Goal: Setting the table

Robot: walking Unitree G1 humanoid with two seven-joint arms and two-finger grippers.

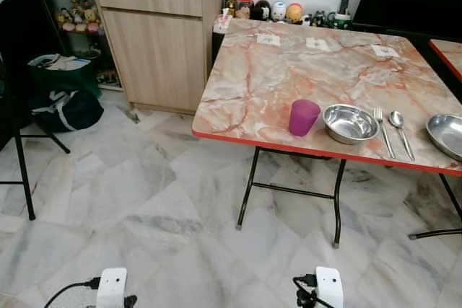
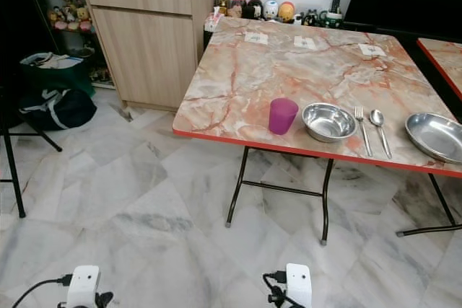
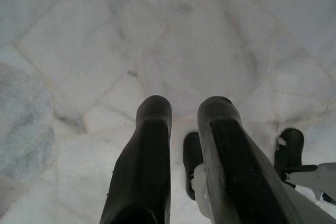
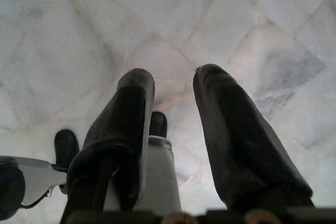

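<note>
While claws (image 3: 184, 114) idle, cup (image 1: 303, 117) afar.

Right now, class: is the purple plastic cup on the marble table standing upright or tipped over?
Upright. The purple plastic cup stands on its base near the marble table's front edge, its open mouth facing up, beside the round steel bowl. Whether it holds anything cannot be told.

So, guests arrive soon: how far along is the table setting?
One place looks laid: purple cup, steel bowl, fork and spoon near the table edge. A steel plate sits farther right. Nothing is in hand: both arms hang idle. Other places look unset.
</note>
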